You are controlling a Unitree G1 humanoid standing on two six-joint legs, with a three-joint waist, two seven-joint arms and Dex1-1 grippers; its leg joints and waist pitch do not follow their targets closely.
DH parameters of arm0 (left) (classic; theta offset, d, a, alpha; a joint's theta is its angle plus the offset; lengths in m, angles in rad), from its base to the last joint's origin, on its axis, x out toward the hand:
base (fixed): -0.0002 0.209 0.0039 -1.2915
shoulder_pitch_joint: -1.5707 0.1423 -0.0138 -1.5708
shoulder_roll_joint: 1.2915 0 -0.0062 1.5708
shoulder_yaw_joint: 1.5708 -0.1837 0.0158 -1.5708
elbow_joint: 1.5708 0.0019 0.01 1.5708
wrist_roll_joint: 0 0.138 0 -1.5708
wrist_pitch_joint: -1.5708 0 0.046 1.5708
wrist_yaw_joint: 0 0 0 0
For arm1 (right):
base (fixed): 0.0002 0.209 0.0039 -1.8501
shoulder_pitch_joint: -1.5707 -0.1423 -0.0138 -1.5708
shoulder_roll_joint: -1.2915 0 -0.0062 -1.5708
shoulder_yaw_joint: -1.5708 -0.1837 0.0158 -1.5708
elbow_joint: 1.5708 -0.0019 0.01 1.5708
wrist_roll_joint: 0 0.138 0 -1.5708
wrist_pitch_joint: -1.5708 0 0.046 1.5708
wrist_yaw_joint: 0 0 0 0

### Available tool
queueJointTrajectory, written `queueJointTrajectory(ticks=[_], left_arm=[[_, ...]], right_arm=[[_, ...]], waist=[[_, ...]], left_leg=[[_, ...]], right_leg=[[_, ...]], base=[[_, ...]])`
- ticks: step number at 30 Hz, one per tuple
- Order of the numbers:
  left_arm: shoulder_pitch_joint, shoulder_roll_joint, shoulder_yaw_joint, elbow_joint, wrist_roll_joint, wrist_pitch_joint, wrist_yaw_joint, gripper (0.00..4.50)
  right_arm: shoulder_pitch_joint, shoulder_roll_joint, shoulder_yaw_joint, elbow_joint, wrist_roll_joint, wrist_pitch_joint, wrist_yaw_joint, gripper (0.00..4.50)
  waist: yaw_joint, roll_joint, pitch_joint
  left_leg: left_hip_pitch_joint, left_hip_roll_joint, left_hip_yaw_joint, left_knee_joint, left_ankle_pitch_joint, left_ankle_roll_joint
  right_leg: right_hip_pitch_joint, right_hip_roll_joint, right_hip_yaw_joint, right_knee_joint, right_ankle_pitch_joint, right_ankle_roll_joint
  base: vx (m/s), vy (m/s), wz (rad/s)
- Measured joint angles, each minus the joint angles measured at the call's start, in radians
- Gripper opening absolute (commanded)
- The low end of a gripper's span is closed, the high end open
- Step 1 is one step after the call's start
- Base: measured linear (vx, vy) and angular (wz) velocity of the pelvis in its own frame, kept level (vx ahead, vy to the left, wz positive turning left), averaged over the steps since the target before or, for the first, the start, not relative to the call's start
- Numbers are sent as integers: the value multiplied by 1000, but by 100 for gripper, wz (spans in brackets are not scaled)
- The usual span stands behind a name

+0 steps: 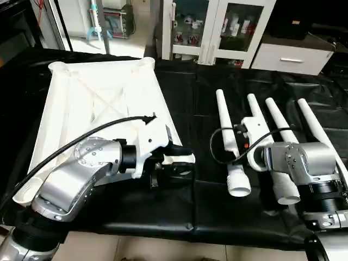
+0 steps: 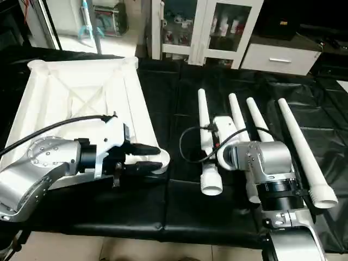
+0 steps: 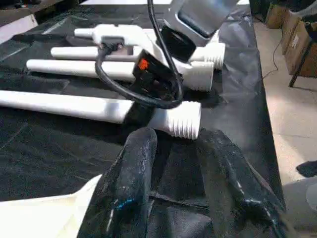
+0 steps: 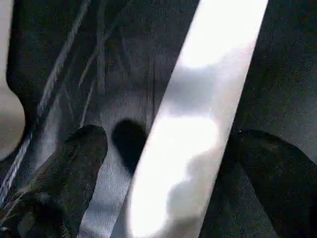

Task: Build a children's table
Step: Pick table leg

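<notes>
The white tabletop (image 1: 70, 109) lies upside down at the left on the black cloth, its X ribs facing up. Four tapered white legs (image 1: 224, 117) lie side by side at the right, threaded ends towards me. My left gripper (image 1: 178, 166) hovers at the tabletop's near right corner (image 2: 162, 157), pointing at the legs. It is open, and in the left wrist view only black cloth lies between its fingers (image 3: 138, 163). My right gripper (image 4: 173, 148) stands wide open astride one leg (image 4: 198, 99), apparently the first from the left (image 1: 255, 111). My right wrist (image 1: 296, 160) hides part of the legs.
The black cloth (image 1: 179, 212) covers the work table, and its front edge (image 1: 163, 231) runs close to me. A glass-door cabinet (image 1: 217, 27) and a white drawer unit (image 1: 293, 57) stand behind the table. A cable (image 1: 70, 141) loops over my left forearm.
</notes>
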Motion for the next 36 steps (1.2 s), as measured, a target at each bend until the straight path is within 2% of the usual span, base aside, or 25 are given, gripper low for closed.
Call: queueJointTrajectory(ticks=[5, 9, 13, 18, 19, 22, 25, 27, 28, 29, 33, 34, 36], left_arm=[[0, 10, -9, -11, 1, 8, -1, 180], [0, 22, -9, -22, -3, 23, -7, 180], [-2, 24, -9, -22, -3, 30, -8, 180], [-4, 29, -9, -33, -4, 41, -3, 180], [-4, 36, -9, -38, -4, 41, -5, 208], [-4, 49, -11, -41, -3, 43, -12, 220], [-4, 43, -9, -41, -6, 56, -8, 259], [-4, 38, -7, -41, -7, 59, 1, 259], [-4, 34, -5, -40, -7, 59, 3, 269], [-5, 29, -4, -37, -7, 59, 7, 300], [-14, -2, 19, -21, -17, 58, 37, 310], [-24, -8, 30, -15, -21, 59, 49, 338], [-38, -39, 67, -8, -29, 64, 86, 349]], right_arm=[[9, 11, -44, 15, 1, 19, -11, 380], [13, 12, -52, 15, 0, 23, -20, 337], [14, 22, -77, 19, -2, 31, -29, 316], [14, 30, -98, 26, -6, 31, -38, 262], [15, 33, -109, 28, -6, 31, -41, 249], [22, 40, -144, 32, -6, 29, -56, 229], [26, 47, -165, 32, -6, 30, -65, 202], [26, 48, -168, 32, -6, 30, -69, 192], [26, 50, -173, 31, -6, 31, -74, 188], [26, 52, -178, 31, -7, 31, -75, 186], [27, 58, -209, 22, -6, 43, -85, 185], [27, 58, -217, 19, -6, 46, -87, 184], [27, 58, -233, 6, -3, 56, -92, 184]], waist=[[6, -2, -1], [12, -2, -1], [16, -2, -1], [16, -1, -1], [16, -1, -1], [17, -1, -1], [19, 0, -1], [19, 1, -1], [19, 2, -1], [19, 2, -1], [19, 2, -1], [18, 2, -1], [18, 2, -1]], left_leg=[[1, 0, 0, 0, 3, -8], [1, 0, 0, 0, 3, -11], [2, 0, 0, 0, 3, -11], [2, 0, 0, 0, 3, -12], [2, 0, 0, 0, 3, -12], [2, 0, -1, 0, 3, -12], [2, 0, -1, 0, 4, -13], [2, 0, -1, 0, 5, -14], [2, 0, -1, 0, 5, -14], [2, 0, -1, 0, 5, -15], [2, 1, -1, 0, 5, -15], [2, 1, -1, 0, 5, -15], [1, 1, -1, 0, 5, -15]], right_leg=[[0, 0, 0, 2, 0, 0], [0, 0, 0, 3, 0, 0], [0, 0, 0, 3, 0, 0], [0, 0, 0, 3, 0, 0], [0, 0, 0, 3, 0, 0], [0, 0, 0, 3, 0, 0], [1, 0, 0, 3, 1, -1], [1, 0, 0, 3, 1, -1], [1, 0, -1, 3, 1, -2], [1, 0, -1, 3, 1, -2], [1, 0, -1, 4, 1, -2], [1, 0, -1, 4, 1, -2], [0, 0, -1, 4, 1, -2]], base=[[0, 0, 0], [0, 0, 0], [0, 0, 0], [0, 0, 0], [0, 0, 0], [0, 0, 0], [0, 0, 0], [0, 0, 0], [0, 0, 0], [0, 0, 0], [0, 0, 0], [0, 0, 0], [0, 0, 0]])
